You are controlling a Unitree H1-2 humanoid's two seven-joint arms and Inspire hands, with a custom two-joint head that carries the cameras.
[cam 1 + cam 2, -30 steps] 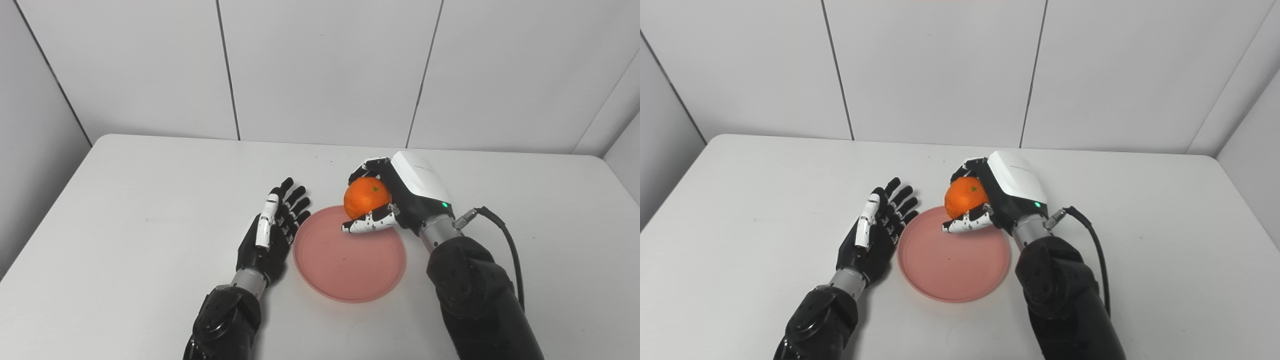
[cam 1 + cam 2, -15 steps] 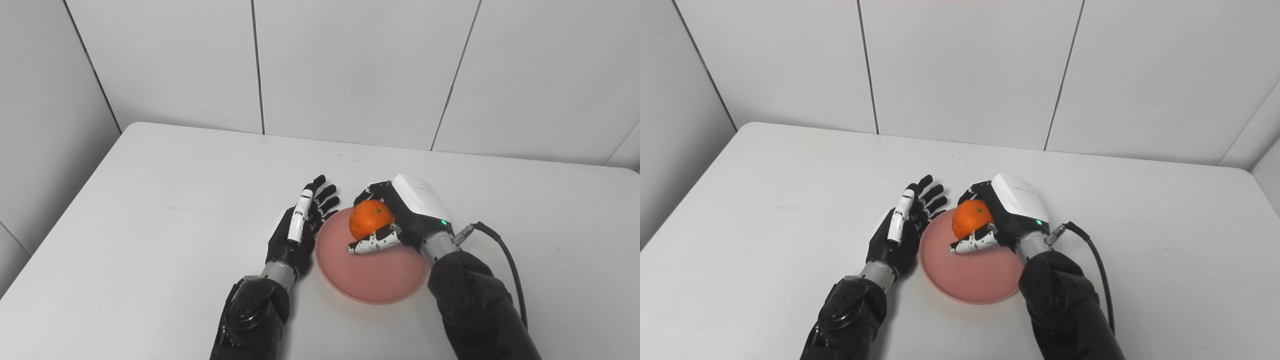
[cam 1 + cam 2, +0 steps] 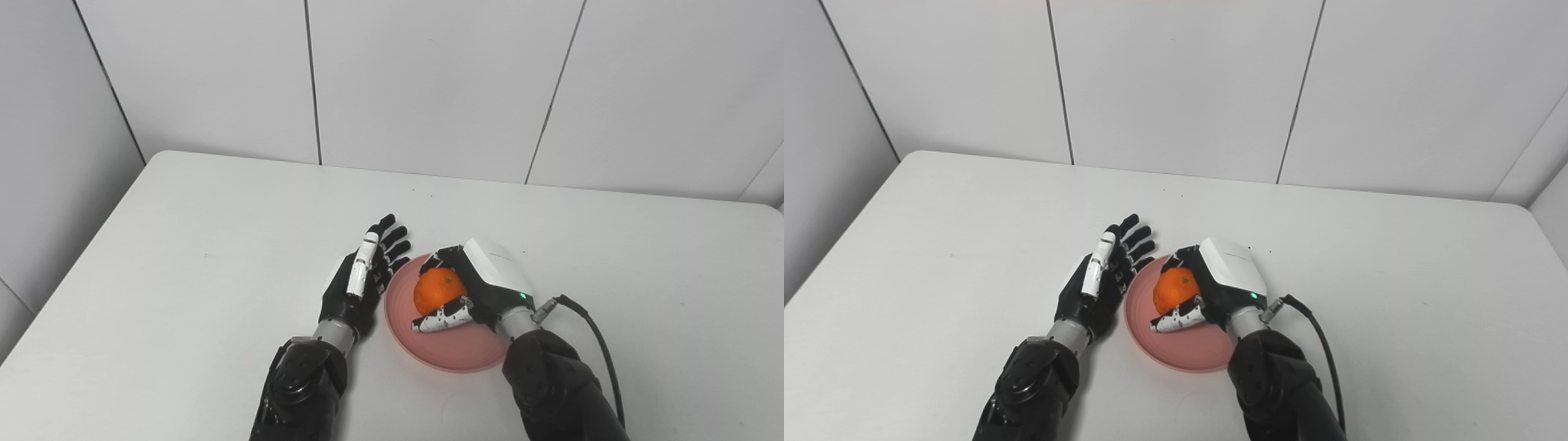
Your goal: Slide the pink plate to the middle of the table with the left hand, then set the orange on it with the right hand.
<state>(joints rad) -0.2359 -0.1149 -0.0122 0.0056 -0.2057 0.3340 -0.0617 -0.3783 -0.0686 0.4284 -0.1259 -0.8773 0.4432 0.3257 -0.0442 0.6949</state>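
You've got a white table (image 3: 184, 245) with rounded corners set against a panelled wall. Sitting directly on it, near the front middle, is the pink plate (image 3: 456, 358), flat on the surface.

The orange (image 3: 436, 291), green stem dimple up, sits over the round pink plate (image 3: 456, 352) lying flat mid-table.
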